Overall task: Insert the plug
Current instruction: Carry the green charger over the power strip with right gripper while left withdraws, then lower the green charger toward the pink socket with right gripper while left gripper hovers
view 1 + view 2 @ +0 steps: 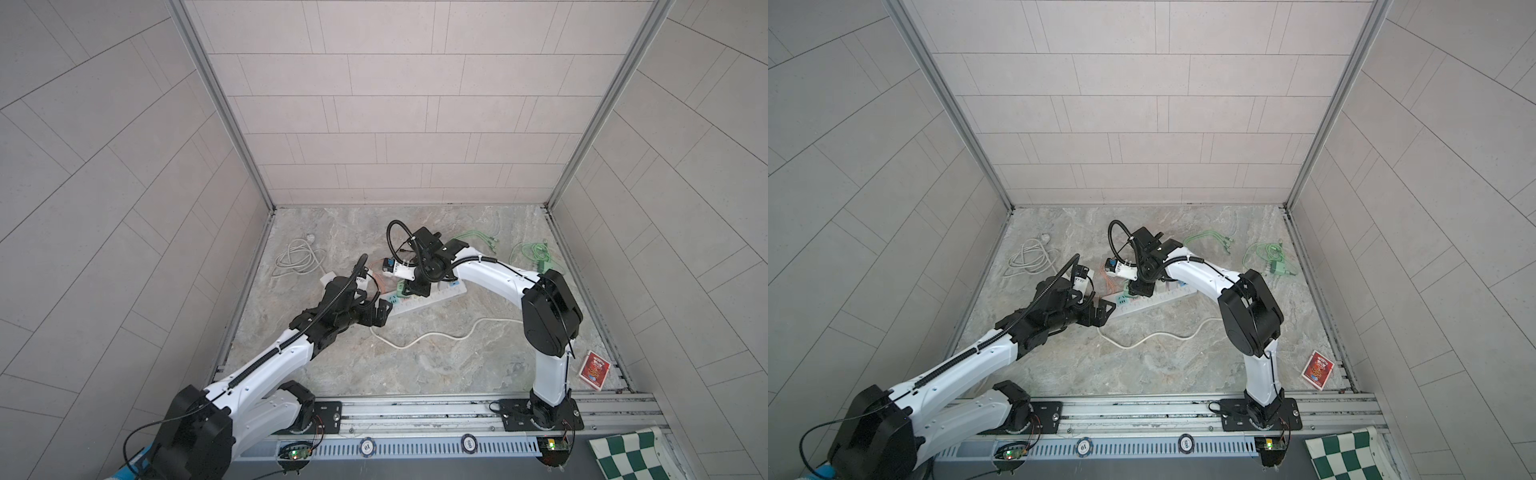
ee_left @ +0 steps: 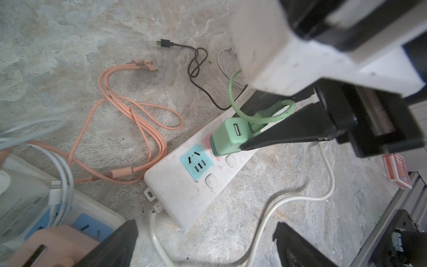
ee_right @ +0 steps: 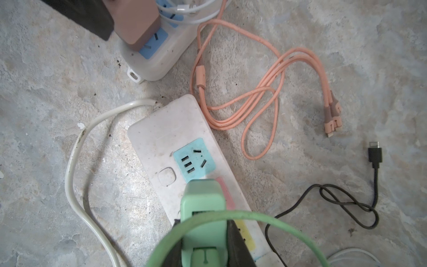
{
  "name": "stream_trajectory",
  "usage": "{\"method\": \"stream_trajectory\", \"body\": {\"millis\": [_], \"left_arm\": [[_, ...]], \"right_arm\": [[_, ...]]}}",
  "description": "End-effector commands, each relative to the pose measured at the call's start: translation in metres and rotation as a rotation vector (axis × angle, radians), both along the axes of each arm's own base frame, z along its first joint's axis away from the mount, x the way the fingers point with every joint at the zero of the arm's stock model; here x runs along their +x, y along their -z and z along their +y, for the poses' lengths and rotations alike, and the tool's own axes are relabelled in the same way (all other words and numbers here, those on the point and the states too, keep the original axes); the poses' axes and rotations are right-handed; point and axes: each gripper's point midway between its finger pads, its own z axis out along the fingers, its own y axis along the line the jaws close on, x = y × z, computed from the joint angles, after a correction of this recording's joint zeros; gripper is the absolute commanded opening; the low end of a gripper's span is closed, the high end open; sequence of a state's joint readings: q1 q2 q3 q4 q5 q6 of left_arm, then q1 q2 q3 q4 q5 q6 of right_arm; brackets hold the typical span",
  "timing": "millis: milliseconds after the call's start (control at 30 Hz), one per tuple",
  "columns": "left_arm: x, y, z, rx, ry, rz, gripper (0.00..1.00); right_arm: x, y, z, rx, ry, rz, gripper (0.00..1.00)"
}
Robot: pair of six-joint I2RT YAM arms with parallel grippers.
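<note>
Nearest our right wrist lens hangs a loop of green cable. Just behind it is the green plug, pinched by its sides in the right gripper, whose jaws press against it. We judge that this side grip keeps the prong face free to go straight down. The plug stands slightly tilted over the pink socket of the white power strip, just beside the vacant teal socket. We cannot tell whether the prongs are seated.

In a top view, with the plug at the dial's centre, the left gripper hovers near 8 o'clock at the strip's end. Its jaws are spread wide and hold nothing, so it is probably there to steady the strip if it slides.

Further out, the orange cable lies at 10 o'clock and a second strip at 9. The white coil is beyond them. The strip's own cord trails off toward 4 o'clock. More green cables lie at 2 o'clock, and the red card box is well apart at 4.

None of these blocks the socket. The plug's own looped cable is what we judge likeliest to snag.
</note>
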State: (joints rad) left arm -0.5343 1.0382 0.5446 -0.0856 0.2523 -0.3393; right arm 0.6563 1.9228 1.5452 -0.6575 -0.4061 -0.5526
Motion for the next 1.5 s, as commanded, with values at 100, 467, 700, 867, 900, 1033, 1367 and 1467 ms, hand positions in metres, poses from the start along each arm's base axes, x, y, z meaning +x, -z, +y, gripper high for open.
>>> {"method": "stream_trajectory", "body": {"millis": [100, 467, 700, 867, 900, 1033, 1367, 1467], "left_arm": [[-0.001, 0.004, -0.003, 0.009, 0.036, -0.009, 0.99], [0.002, 0.024, -0.009, 0.027, 0.061, 0.044, 0.98], [0.007, 0.042, -0.011, 0.048, 0.049, 0.099, 0.98], [0.011, 0.051, -0.013, 0.073, 0.047, 0.127, 0.98], [0.012, 0.053, -0.014, 0.075, 0.052, 0.135, 0.98], [0.014, 0.060, -0.021, 0.076, 0.073, 0.170, 0.98], [0.036, 0.076, -0.053, 0.038, 0.147, 0.215, 0.93], [0.049, 0.076, -0.065, 0.017, 0.164, 0.201, 0.93]], "right_arm": [[-0.002, 0.001, -0.006, -0.015, -0.042, 0.036, 0.00], [-0.006, 0.018, -0.015, -0.033, -0.054, 0.076, 0.00], [-0.011, 0.008, -0.008, 0.045, -0.078, 0.073, 0.00], [-0.011, 0.012, -0.010, 0.032, -0.086, 0.075, 0.00], [-0.009, 0.015, -0.011, 0.018, -0.072, 0.074, 0.00], [-0.005, 0.020, -0.016, 0.020, -0.046, 0.082, 0.00], [-0.001, 0.012, -0.038, 0.088, 0.047, 0.064, 0.00], [0.000, 0.015, -0.043, 0.090, 0.070, 0.070, 0.00]]}}
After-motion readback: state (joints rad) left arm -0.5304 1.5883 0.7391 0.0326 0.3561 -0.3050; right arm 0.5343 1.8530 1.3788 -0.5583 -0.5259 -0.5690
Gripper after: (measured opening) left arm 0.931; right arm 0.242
